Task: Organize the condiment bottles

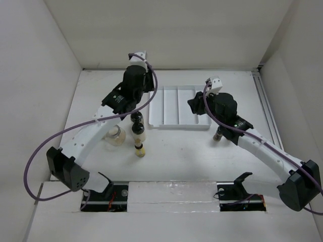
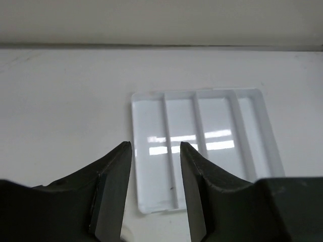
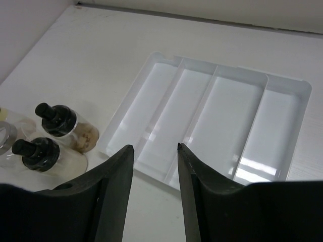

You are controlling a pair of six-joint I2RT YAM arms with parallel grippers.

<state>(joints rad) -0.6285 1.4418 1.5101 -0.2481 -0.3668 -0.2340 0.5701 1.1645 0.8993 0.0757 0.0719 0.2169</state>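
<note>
In the top view two black-capped bottles (image 1: pixel 137 119) with pale contents stand left of the tray's near corner. A yellowish bottle (image 1: pixel 140 148) lies just nearer, and a wide clear glass jar (image 1: pixel 116 135) sits under the left forearm. A dark bottle (image 1: pixel 218 135) shows partly under the right forearm. The right wrist view shows the black-capped bottles (image 3: pixel 59 120) and the glass jar's edge (image 3: pixel 5 135) at its left. My left gripper (image 1: pixel 144 83) (image 2: pixel 156 147) is open and empty, raised left of the tray. My right gripper (image 1: pixel 196 107) (image 3: pixel 155 148) is open and empty above the tray's right part.
A white compartment tray (image 1: pixel 171 108) lies mid-table, with nothing seen in the parts that show; it also shows in the left wrist view (image 2: pixel 151 131) and the right wrist view (image 3: pixel 282 121). White walls enclose the table at the back and on both sides.
</note>
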